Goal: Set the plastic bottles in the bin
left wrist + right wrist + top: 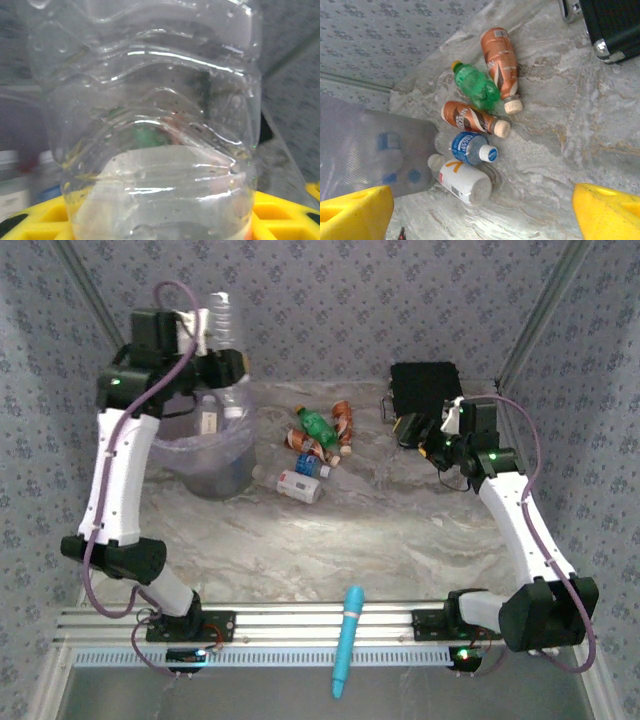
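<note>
**Release step: a clear bottle held over the bin**

My left gripper is clamped on a clear ribbed bottle, which stands upright above the bin and its lavender liner. I judge this to be the drop. Next, the jaws must part with the bottle over the mouth, not the rim. My right gripper hangs well to the right of the bin, fingers wide apart and empty. It looks down on five loose bottles lying just right of the bin, so I judge the following pick belongs there.

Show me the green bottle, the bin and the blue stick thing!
green bottle [476, 86], right wrist view, on its crinkly middle.
bin [218, 478], top view, on its grey front wall.
blue stick [347, 640], top view, on its middle.
</note>
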